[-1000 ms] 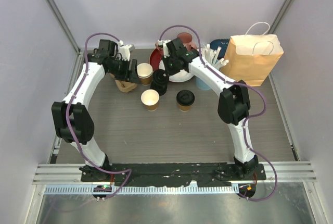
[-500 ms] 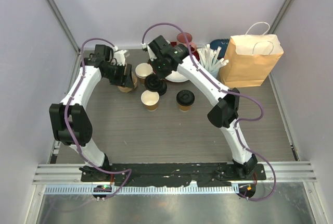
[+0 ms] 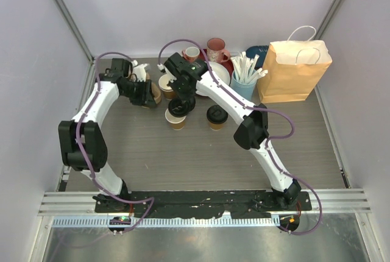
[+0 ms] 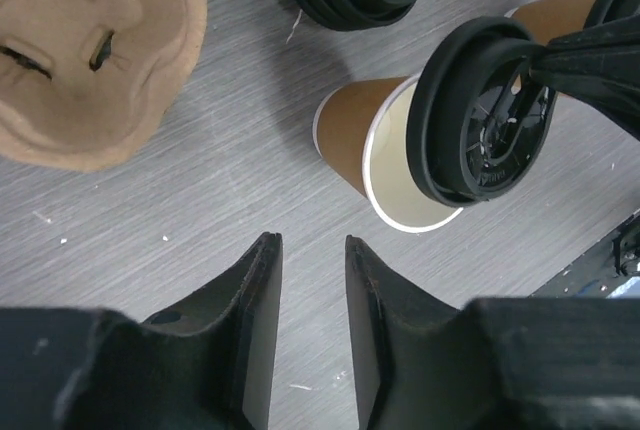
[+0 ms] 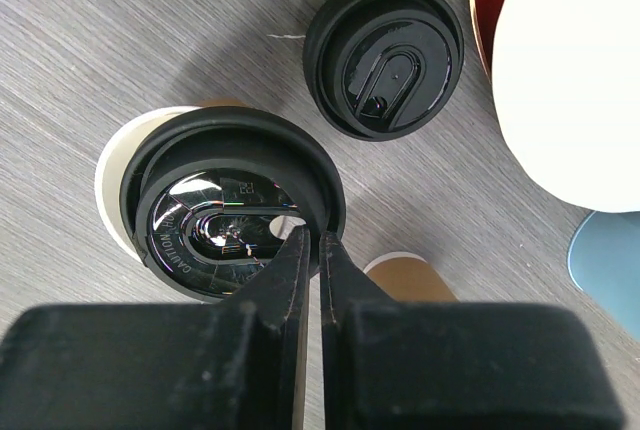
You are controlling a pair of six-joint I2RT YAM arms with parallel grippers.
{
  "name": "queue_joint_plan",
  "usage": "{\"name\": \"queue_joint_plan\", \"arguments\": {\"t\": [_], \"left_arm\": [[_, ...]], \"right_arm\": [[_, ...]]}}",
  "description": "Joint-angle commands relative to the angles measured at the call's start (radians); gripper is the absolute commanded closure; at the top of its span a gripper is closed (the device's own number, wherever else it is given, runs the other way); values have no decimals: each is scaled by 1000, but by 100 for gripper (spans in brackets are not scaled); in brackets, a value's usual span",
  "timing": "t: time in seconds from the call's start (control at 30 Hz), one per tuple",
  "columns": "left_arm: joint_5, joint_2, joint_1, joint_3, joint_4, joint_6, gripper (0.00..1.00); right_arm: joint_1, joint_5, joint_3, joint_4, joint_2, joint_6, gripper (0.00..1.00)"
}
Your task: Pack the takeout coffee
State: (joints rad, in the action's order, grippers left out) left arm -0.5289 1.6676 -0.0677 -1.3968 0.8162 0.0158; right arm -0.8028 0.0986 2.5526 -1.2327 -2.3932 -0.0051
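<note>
Right end effector (image 5: pixel 310 250) pinches the near rim of a black lid (image 5: pixel 235 215), jaws closed hard on the plastic, and hangs it over an open paper cup (image 5: pixel 108 185) standing upright near the middle of the surface (image 3: pixel 201 152). From the wrist camera the lid covers most of the cup's mouth, with a crescent of white rim showing on one side; the left wrist view shows the lid tilted rather than flat, so it appears not yet seated. The cup's long axis runs straight up, and the lid would need levelling and centring on that axis before it is pressed down. Left end effector (image 4: pixel 308 245) stands off to the cup's side, jaws partly apart and empty, near a pulp carrier (image 4: pixel 90 50); the right arm is plainly the closer one. A stack of spare lids (image 5: pixel 385 55) sits just beyond, a lidded cup (image 3: pixel 216 116) beside it, and the paper bag (image 3: pixel 294 70) well apart at the far right.
</note>
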Motion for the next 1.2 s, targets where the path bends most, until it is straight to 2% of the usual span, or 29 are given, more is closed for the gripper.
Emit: {"name": "queue_joint_plan", "arguments": {"t": [0.0,0.03,0.1,0.2,0.47,0.87,1.17], "left_arm": [[-54,29,3,44,-95,-95,70],[-56,38,2,50,-104,-106,76],[-56,50,0,56,-123,-122,82],[-34,76,-20,65,-137,-129,86],[-31,150,-83,70,-175,-131,87],[-65,178,-147,79,-192,-111,86],[-85,213,-159,76,-184,-116,87]], "right_arm": [[-16,1,51,22,5,-32,99],[-16,1,49,19,3,-33,99],[-16,-2,40,18,9,-33,99],[-16,-8,8,35,37,-38,99],[-16,-11,-18,41,66,-44,99],[-12,9,-109,38,129,-47,99],[-13,6,-141,32,167,-44,99]]}}
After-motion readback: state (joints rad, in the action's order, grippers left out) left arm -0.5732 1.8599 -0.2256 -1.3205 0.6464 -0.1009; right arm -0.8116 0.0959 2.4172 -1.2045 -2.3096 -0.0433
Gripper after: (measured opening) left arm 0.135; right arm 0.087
